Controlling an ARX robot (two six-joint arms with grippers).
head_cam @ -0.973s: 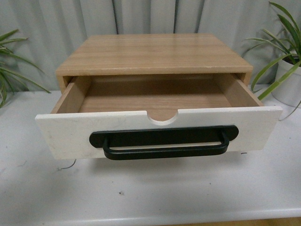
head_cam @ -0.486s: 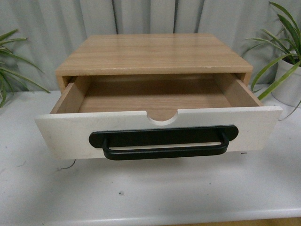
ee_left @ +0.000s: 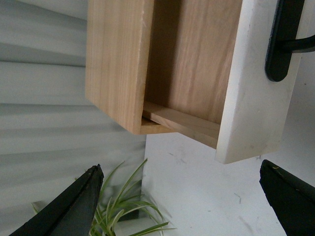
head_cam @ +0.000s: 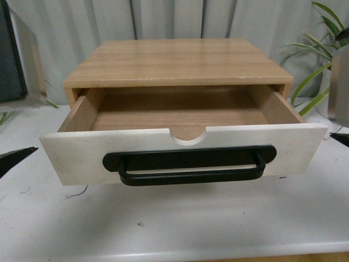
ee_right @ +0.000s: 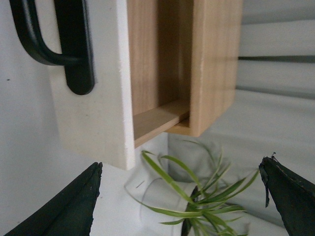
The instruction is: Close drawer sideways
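Note:
The drawer [head_cam: 71,153] is pulled well out of its light wood cabinet [head_cam: 180,63]. It has a white front panel, a long black bar handle [head_cam: 191,174], a semicircular notch in the top edge and light wood sides. The drawer is empty inside. My left gripper [ee_left: 182,196] is open, off the drawer's left end [ee_left: 251,113]; one fingertip [head_cam: 16,155] shows at the front view's left edge. My right gripper [ee_right: 179,196] is open, off the drawer's right end [ee_right: 93,123]; its fingertip [head_cam: 341,139] shows at the front view's right edge. Neither touches the drawer.
The cabinet stands on a white table [head_cam: 180,224]. A potted plant [head_cam: 327,71] stands at the right, close behind my right gripper, and another plant [ee_left: 123,211] at the left beside my left gripper. Grey curtain [head_cam: 163,19] hangs behind.
Both arms have come into the front view, at the left and right edges beside the drawer. The drawer has not moved.

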